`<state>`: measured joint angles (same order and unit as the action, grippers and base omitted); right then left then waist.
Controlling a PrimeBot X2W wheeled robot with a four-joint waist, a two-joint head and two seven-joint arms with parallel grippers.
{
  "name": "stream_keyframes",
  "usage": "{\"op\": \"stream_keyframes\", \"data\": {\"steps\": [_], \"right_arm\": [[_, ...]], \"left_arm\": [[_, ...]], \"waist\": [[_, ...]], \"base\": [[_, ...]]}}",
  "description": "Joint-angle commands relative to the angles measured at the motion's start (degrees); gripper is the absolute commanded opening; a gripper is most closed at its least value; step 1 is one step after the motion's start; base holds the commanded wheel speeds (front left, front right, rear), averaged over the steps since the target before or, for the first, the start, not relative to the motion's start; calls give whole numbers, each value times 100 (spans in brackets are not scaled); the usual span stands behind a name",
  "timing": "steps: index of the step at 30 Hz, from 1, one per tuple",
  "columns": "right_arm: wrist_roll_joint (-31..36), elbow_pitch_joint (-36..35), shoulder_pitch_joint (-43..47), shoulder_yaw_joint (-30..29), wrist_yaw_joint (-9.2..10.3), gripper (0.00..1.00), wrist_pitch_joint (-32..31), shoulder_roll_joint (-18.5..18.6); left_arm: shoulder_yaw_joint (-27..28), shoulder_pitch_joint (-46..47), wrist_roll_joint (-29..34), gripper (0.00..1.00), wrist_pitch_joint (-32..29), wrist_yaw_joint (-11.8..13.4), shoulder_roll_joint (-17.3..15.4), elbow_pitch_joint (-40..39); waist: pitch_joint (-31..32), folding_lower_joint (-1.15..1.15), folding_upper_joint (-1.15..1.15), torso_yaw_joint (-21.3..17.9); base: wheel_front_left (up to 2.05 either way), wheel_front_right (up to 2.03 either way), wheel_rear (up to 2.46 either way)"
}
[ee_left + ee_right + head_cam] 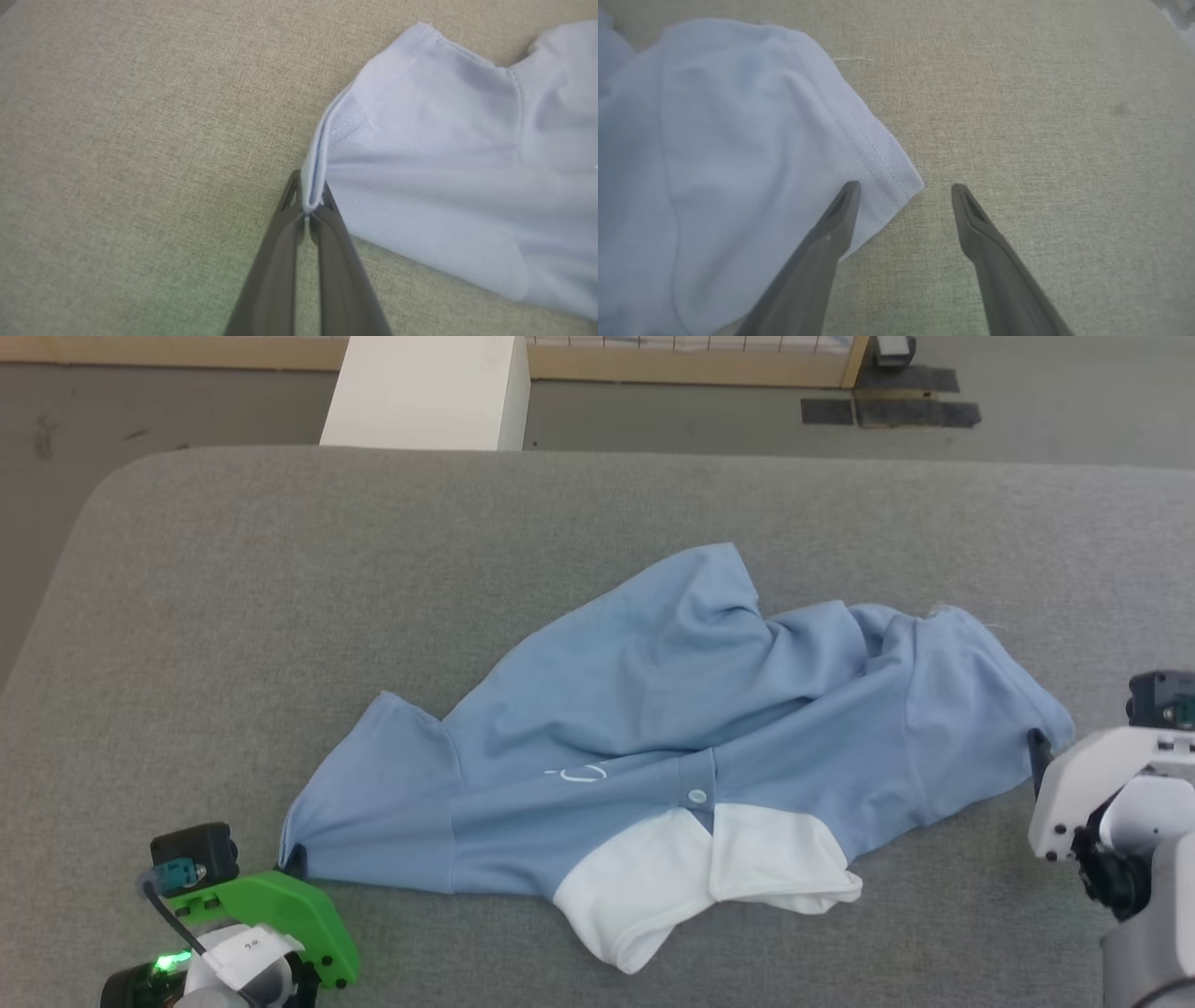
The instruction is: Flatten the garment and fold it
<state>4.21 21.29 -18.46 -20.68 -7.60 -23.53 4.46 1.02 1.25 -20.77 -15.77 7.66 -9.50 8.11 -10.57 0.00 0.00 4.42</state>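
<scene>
Drag across the grey bench point(280, 569) is the broadest risk. The light blue polo shirt point(672, 728) lies crumpled near the bench's middle, its body bunched in ridges and partly folded over itself, with the white collar point(709, 868) towards the robot. A pull from one side alone would probably slide the whole heap rather than spread it. The left gripper point(308, 205) has its fingers pressed together on the sleeve hem point(317, 154), pinching only the very edge of that doubled fold (a thin bite), so a firm tug could strip the cloth out. The right gripper point(906, 186) has its fingers spread wide and holds nothing. One finger lies over the stitched hem corner point(896, 182) and the other over bare bench, so closing here might catch just the tip of the corner, or one layer only, and leave the shirt skewed when stretched. The head view alone gives the overall lie of the shirt, its collar, the small white button point(696, 795) and the bit of white lettering point(581, 773). It shows each gripper as little more than a dark tip at the cloth's edge. The wrist views supply what it lacks: how shallow the left pinch is, and how the right fingers straddle the corner.
</scene>
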Motion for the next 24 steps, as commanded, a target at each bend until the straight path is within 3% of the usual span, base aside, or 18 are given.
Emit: {"op": "stream_keyframes", "data": {"steps": [1, 9, 10, 11, 12, 13, 19, 24], "right_arm": [[49, 126, -197, -29, 11, 100, -128, 49], [-61, 790, -607, 268, 11, 100, -1257, 199], [-103, 823, -611, 302, 11, 89, -1466, 220], [-146, 844, -607, 333, 11, 64, -1632, 235], [-286, 821, -585, 427, 11, 8, -1888, 265], [-334, 756, -566, 489, 11, 0, -1901, 310], [-635, 109, -158, 410, 11, 0, -715, 334], [-816, -545, 343, 384, 11, 0, -249, 195]], "left_arm": [[4, 111, -55, 0, 38, 33, -44, -21], [-86, 219, -53, 0, 18, 40, -36, -44], [-91, 223, -57, 0, 16, 39, -41, -44], [-96, 225, -58, 0, 15, 41, -42, -44], [-106, 218, -61, 0, 7, 48, -47, -40], [-109, 209, -63, 0, 7, 51, -52, -41], [-138, 161, -21, 0, 216, 25, -110, -63], [-124, 139, -112, 0, 442, -133, -151, -439]], "waist": [[-137, 0, 0, 61], [-288, 0, 0, 69], [-290, 0, 0, 62], [-289, 0, 0, 57], [-269, 0, 0, 40], [-257, 0, 0, 28], [30, 0, 0, -81], [277, 0, 0, -189]], "base": [[0, 0, 0], [0, 0, 0], [0, 0, 0], [0, 0, 0], [0, 0, 0], [0, 0, 0], [0, 0, 0], [0, 0, 0]]}}
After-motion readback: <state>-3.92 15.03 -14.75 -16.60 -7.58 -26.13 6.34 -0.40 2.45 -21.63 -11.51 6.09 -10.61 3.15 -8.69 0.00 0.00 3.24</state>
